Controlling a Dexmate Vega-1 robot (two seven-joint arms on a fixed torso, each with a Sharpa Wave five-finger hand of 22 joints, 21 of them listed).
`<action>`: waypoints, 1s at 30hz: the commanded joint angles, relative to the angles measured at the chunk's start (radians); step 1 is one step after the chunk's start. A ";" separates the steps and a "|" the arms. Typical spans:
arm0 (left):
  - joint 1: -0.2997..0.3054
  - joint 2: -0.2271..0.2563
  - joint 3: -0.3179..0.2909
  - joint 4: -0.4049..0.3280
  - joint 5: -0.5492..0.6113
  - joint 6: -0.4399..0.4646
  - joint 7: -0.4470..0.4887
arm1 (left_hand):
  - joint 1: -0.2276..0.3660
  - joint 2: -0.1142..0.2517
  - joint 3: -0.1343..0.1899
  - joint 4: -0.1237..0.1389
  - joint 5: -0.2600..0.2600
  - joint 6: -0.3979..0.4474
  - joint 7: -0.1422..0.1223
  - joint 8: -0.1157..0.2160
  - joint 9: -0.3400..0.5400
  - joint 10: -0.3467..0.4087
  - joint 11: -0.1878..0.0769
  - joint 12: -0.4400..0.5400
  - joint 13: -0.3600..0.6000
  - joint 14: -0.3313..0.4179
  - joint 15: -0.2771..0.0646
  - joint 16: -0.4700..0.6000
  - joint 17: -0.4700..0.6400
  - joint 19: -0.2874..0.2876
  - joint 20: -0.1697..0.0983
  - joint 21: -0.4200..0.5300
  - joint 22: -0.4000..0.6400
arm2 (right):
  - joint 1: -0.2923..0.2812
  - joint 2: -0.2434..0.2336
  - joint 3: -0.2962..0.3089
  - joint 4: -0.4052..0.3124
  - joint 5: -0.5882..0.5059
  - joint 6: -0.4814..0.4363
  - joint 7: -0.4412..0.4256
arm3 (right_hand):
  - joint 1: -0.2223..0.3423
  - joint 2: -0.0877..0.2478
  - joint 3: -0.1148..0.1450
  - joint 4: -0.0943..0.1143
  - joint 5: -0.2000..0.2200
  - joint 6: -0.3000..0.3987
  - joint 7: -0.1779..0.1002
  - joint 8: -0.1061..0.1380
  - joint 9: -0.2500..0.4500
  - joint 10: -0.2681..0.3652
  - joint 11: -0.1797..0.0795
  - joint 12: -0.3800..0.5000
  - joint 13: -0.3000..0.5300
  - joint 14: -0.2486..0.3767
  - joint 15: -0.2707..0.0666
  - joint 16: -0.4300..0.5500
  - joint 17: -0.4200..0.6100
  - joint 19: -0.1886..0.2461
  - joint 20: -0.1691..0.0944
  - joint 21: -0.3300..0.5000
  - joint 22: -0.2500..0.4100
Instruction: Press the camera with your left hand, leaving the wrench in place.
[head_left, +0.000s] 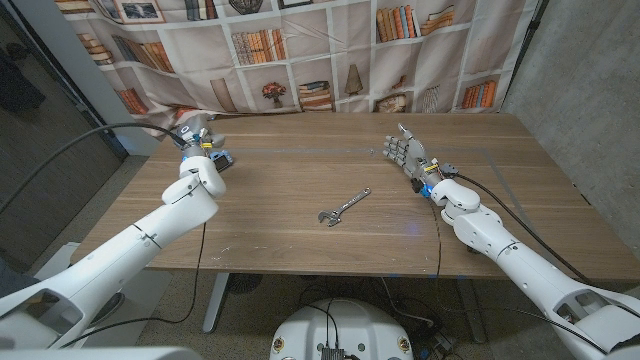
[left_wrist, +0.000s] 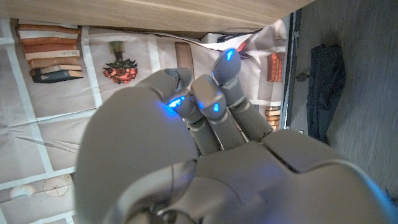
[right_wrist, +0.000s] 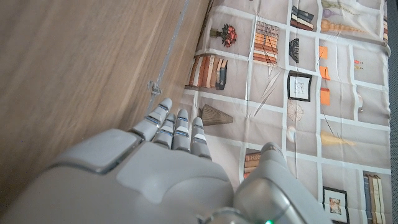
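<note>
Reaching to the far left part of the wooden worktop (head_left: 300, 190), my left hand (head_left: 200, 150) sits over a small dark and blue object (head_left: 222, 160), presumably the camera, which peeks out just beside the wrist on the side toward the worktop's middle. From the head view I cannot tell whether my fingers actually touch it, since the hand covers most of it. In the left wrist view the grey fingers (left_wrist: 214, 99) are curled forward together, blue lights glowing at their tips, with nothing visibly held between them; how firmly they are closed I cannot tell.

Nearer the middle of the worktop, well apart from both hands, lies the silver metal adjustable wrench (head_left: 344, 207), flat on the wood and set at a slant, its jaw end toward my side and its handle pointing away to the right.

Over on the right part of the worktop, my right hand (head_left: 408, 155) stands on its edge with the palm upright, fingers straight, slightly spread and pointing away from me, holding nothing. The right wrist view shows those fingers (right_wrist: 177, 130) extended side by side along the wood grain.

Behind the worktop hangs a fabric backdrop printed with bookshelves (head_left: 300, 50), with books, vases and framed pictures on it.
</note>
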 joint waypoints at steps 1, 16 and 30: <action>-0.097 -0.010 0.110 0.073 0.093 0.126 -0.001 | -0.017 0.005 0.021 0.000 0.010 0.027 -0.003 0.002 0.002 0.010 -0.001 0.002 0.004 0.012 0.001 0.000 0.011 -0.001 -0.014 0.015 -0.010 | 0.001 -0.005 -0.006 -0.015 -0.008 -0.017 -0.010 | 0.011 0.000 0.001 -0.003 0.003 0.008 0.001 0.003 0.005 0.008 0.000 0.010 0.004 0.007 0.004 0.004 0.003 0.006 0.000 0.005 0.004; -0.168 0.018 0.165 0.131 0.092 0.102 -0.107 | -0.049 0.000 0.074 0.000 0.020 0.127 -0.004 0.009 0.000 0.007 0.002 0.017 0.036 0.011 0.001 -0.005 0.024 -0.018 -0.015 0.062 -0.041 | 0.015 -0.006 -0.011 -0.006 -0.011 -0.027 -0.002 | 0.011 0.001 0.000 -0.003 0.002 0.008 0.001 0.003 0.005 0.009 0.001 0.010 0.004 0.009 0.003 0.005 0.004 0.007 0.001 0.004 0.004; -0.229 0.005 0.233 0.195 0.144 0.135 -0.149 | -0.079 0.000 0.103 0.002 0.019 0.200 -0.009 0.003 -0.002 0.013 0.002 0.014 0.039 0.014 0.002 -0.022 0.012 -0.034 -0.015 0.093 -0.090 | 0.018 -0.005 -0.011 0.009 -0.003 -0.031 0.009 | 0.010 0.001 -0.001 -0.002 0.002 0.008 0.001 0.003 0.005 0.009 0.000 0.010 0.004 0.009 0.003 0.004 0.004 0.009 0.001 0.004 0.004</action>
